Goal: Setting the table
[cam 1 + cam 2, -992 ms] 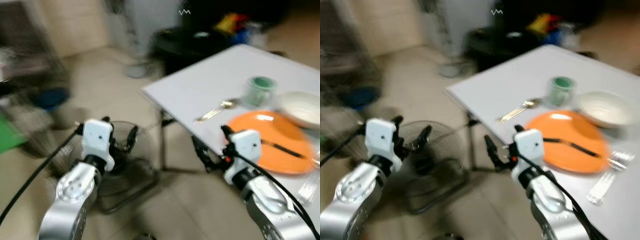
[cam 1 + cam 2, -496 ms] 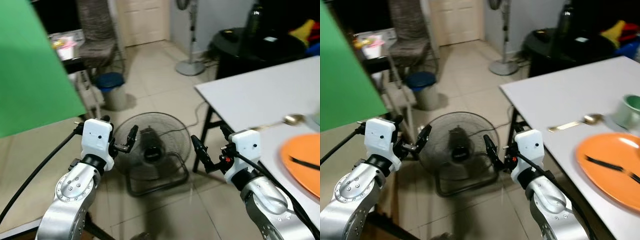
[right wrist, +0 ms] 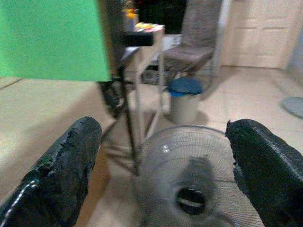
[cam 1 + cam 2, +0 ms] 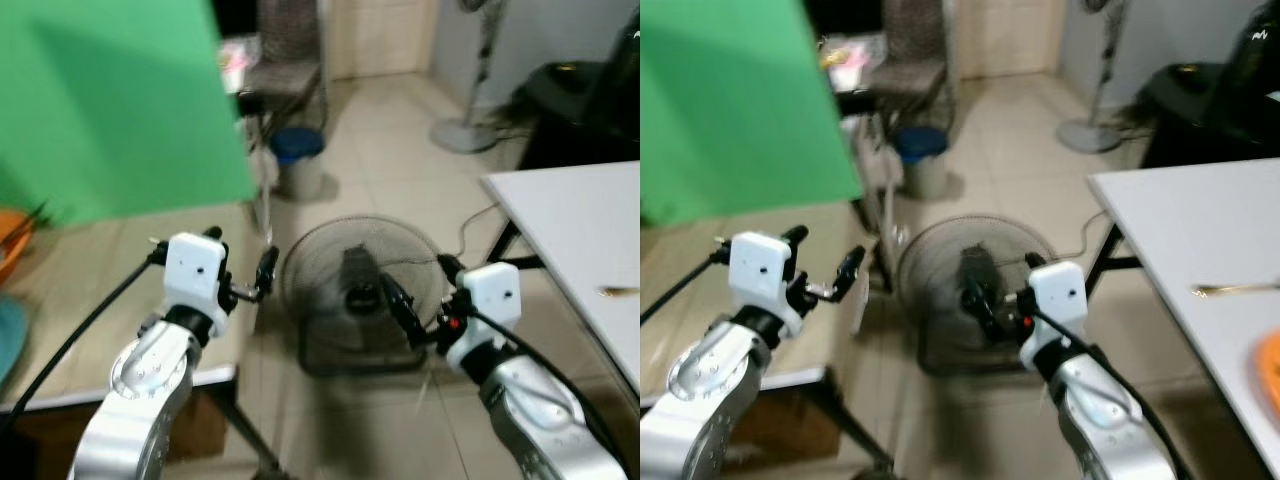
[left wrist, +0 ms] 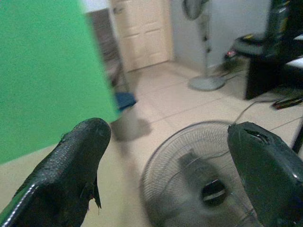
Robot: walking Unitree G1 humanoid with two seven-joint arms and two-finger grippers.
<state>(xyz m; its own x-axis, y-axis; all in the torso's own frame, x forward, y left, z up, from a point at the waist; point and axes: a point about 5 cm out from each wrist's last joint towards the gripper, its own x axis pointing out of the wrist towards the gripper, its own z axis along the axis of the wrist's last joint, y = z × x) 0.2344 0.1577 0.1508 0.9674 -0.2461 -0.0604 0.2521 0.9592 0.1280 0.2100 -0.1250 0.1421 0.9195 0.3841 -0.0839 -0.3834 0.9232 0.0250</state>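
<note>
Both grippers hang spread and empty in front of the robot: the left gripper (image 4: pixel 262 283) and the right gripper (image 4: pixel 398 308) each have their two long black fingers wide apart, pinching nothing and touching nothing. The white rectangular table (image 4: pixel 1200 240) to be set lies off to the robot's right, its near corner just beyond the right arm, so the right gripper looks the better placed for any reach there. A slim gold spoon (image 4: pixel 1230 289) rests near the table's front edge, its long axis pointing inward from that edge, and a sliver of an orange round plate (image 4: pixel 1271 365) sits at the table's right end. Between the grippers, a black wire-cage floor fan (image 4: pixel 357 290) stands on the beige tiled floor (image 4: pixel 400 140). A light wooden side table (image 4: pixel 110 300) under a green board (image 4: pixel 110 100) lies to the left.
</note>
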